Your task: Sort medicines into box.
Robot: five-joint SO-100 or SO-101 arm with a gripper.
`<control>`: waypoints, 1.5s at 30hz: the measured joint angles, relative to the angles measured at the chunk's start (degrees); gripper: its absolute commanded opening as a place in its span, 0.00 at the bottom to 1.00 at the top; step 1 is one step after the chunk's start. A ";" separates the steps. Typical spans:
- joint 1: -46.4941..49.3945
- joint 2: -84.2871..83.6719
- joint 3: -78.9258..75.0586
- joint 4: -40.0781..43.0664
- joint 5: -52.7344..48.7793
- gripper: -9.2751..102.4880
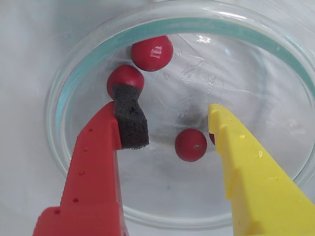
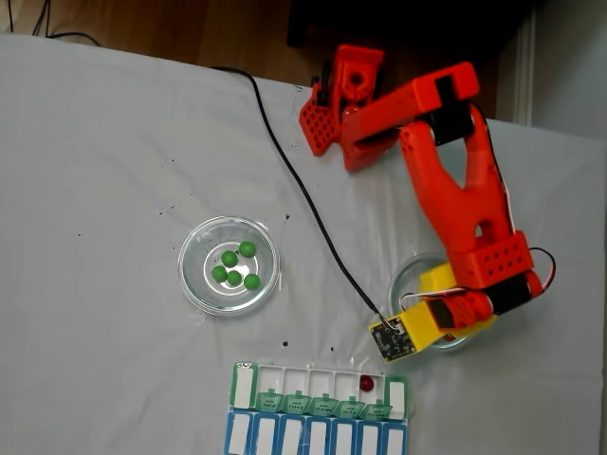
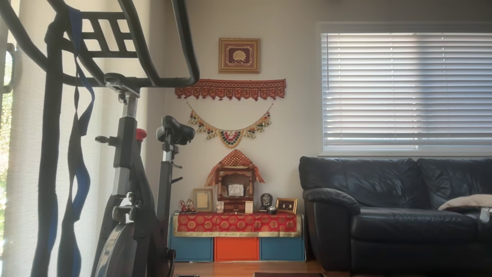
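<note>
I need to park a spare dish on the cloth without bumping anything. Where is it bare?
In the fixed view, the white cloth left of the dish of green balls lies bare, as does the strip between that dish and the cable. It is crowded around the gripper, its dish and the organiser.

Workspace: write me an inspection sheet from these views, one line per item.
Surface: white cloth, small dark specks.
Job's things: five green balls in a glass dish; red balls in the other dish; one red ball in the green-lidded organiser.
Clutter: blue-lidded organiser row.
Grippers: gripper open inside the red-ball dish, foam pad touching one ball.
Cables: black cable crosses the cloth to the wrist.
Surroundings: exercise bike, sofa, blinds.
</note>
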 measured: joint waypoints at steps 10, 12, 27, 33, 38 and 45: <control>0.00 0.00 0.97 -0.88 -0.70 0.27; 0.00 0.00 1.14 -1.32 -0.70 0.27; 0.00 0.44 1.85 -1.41 -1.93 0.33; 0.00 1.41 2.64 -1.41 -2.11 0.34; 0.44 1.49 2.64 -1.41 -2.37 0.34; 0.88 1.49 2.64 -1.49 -4.57 0.32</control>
